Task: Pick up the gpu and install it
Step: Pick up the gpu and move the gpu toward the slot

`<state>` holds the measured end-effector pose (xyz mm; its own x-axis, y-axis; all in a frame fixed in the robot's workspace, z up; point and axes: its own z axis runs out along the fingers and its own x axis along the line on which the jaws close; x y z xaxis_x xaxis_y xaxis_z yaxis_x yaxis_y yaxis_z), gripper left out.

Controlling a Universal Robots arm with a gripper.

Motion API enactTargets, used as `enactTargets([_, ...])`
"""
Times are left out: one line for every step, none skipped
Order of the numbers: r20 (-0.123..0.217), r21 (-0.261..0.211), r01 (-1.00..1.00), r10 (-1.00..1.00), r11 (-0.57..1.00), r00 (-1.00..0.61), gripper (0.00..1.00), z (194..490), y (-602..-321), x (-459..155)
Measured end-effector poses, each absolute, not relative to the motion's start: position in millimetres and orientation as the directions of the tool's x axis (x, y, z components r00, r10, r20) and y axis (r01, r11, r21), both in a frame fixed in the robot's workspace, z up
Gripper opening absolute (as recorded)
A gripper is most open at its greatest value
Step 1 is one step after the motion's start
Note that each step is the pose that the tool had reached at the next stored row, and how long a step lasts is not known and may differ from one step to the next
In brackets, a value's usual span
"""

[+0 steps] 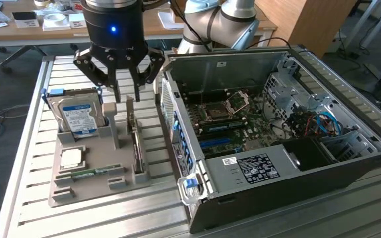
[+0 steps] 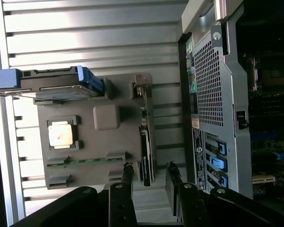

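The gpu [image 1: 137, 141] [image 2: 146, 142] is a thin card standing on edge in a slot of the grey holder tray [image 1: 97, 191] [image 2: 106, 116], beside the open computer case [image 1: 277, 144] [image 2: 213, 94]. My gripper [image 1: 125, 96] [image 2: 149, 174] hangs well above the card, open. Seen from above, the card lies between the black fingers, and a gap shows on both sides. Nothing is held. The motherboard [image 1: 233, 119] lies exposed inside the case.
In the same tray are a silver blue-labelled hard drive [image 1: 78, 116] [image 2: 57, 82] standing upright, a processor chip [image 1: 71, 157] [image 2: 60, 134] and a narrow green memory stick [image 1: 95, 172] [image 2: 85, 161]. The tray sits on a ribbed metal table [image 1: 31, 148]. A wooden desk with clutter stands behind.
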<state>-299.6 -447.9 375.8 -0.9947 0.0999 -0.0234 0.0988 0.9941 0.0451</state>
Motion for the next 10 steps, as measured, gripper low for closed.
enactTargets([-0.023,0.045,0.099,0.100,0.994,-0.995,0.42,374,-448,-300])
enactTargets([-0.023,0.045,0.099,0.100,0.994,-0.995,0.42,372,-448,-300])
enactTargets([-0.023,0.045,0.099,0.100,0.994,-0.995,0.42,370,-448,-300])
enactTargets([-0.023,0.045,0.099,0.100,0.994,-0.995,0.42,369,-448,-300])
enactTargets([-0.023,0.045,0.099,0.100,0.994,-0.995,0.42,367,-448,-300])
enactTargets([-0.023,0.045,0.099,0.100,0.994,-0.995,0.42,365,-448,-300])
enactTargets([-0.023,0.045,0.099,0.100,0.994,-0.995,0.42,363,-448,-300])
enactTargets([-0.023,0.045,0.099,0.100,0.994,-0.995,0.42,361,-448,-300])
enactTargets([-0.023,0.045,0.099,0.100,0.994,-0.995,0.42,359,-448,-300])
enactTargets([-0.023,0.045,0.099,0.100,0.994,-0.995,0.42,358,-448,-300])
